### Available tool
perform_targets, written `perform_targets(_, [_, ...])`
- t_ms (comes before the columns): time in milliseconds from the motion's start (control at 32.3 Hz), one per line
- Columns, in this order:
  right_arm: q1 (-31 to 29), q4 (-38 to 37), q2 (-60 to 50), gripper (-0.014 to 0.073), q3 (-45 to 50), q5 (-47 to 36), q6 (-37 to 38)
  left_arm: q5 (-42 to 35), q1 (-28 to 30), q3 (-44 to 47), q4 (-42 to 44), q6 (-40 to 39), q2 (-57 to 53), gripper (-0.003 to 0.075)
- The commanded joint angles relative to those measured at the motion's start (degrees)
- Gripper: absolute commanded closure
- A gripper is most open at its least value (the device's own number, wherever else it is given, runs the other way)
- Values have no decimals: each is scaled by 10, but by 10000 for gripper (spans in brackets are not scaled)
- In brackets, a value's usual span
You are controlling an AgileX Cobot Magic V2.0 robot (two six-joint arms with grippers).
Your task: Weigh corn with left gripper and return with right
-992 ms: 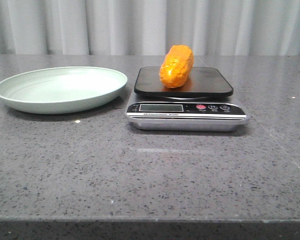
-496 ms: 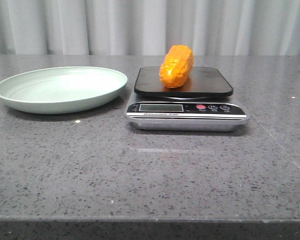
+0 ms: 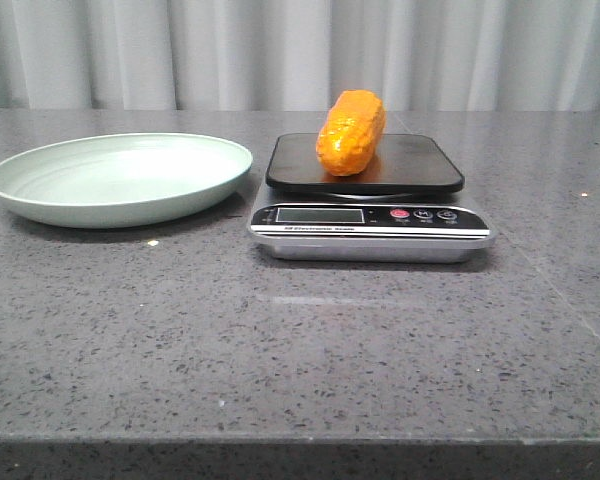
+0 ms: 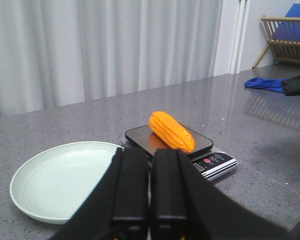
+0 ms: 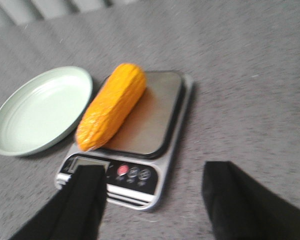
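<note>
Presently, we read the scene so:
Corn: the corn (image 3: 351, 132) lies on its side on the black platform of the kitchen scale (image 3: 370, 213), near the platform's middle, slightly toward the plate, its length running from 12 to 6 o'clock as we face the table.
Plate: the pale green plate (image 3: 40, 205) sits at 9 o'clock from the scale, just beside it and bare.
Left gripper: the left gripper (image 4: 149, 197) is clenched on nothing, fingers pressed together, well back from the scale.
Right gripper: the right gripper (image 5: 155, 200) is spread wide and grasps nothing, and we see the scale's buttons between its fingers (image 5: 87, 200).
Stage: we judge the weighing done and the return not yet begun.
Handling: the cob looks like light, rigid, glossy plastic, so we expect it to slip or roll.
Grip: we would pinch across the thick middle, where the bumpy kernel rows give purchase, not the tapered ends.
</note>
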Motion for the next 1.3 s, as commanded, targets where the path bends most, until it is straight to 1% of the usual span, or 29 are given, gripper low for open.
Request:
perform_targets(0, [48,15,57,16,-64,-41,-7,-44,-4,-16,3,0,8,594])
perform_targets(93, [89,17,116,19,-115,-40,-6,-44,-4,-16,3,0,8,594])
perform_targets(186, [111,17,176,34,-170,-21,-6,-44,-4,-16,3,0,8,594])
perform_targets(248, [117,17,219,34,-219,7,-4,-44,-4,-16,3,0,8,594])
perform_targets(341, [118,14,278,34,-295,62,20,-44,-4,-16,3,0,8,594])
perform_targets(434, [118,-13,334,34,-374,122,65,-44,-4,-16,3,0,8,594])
perform_targets(496, [118,-54,372,34,-428,168,114,-44,-4,-16,3,0,8,594])
perform_targets(651, [136,-225,465,34,-553,323,260,-44,-4,-16,3,0,8,594])
perform_targets(713, [152,-259,497,34,-587,351,287,-44,-4,-16,3,0,8,594])
perform_targets(837, [166,-262,549,34,-628,361,313,-44,-4,-16,3,0,8,594])
perform_targets(961, [164,-281,591,34,-645,402,364,-44,-4,-16,3,0,8,594])
perform_targets(1178, [158,-288,633,35,-644,417,370,-44,-4,-16,3,0,8,594])
perform_targets(1240, [158,-287,640,77,-644,414,370,-44,-4,-16,3,0,8,594])
perform_targets(1271, [158,-287,640,126,-644,411,370,-44,-4,-16,3,0,8,594])
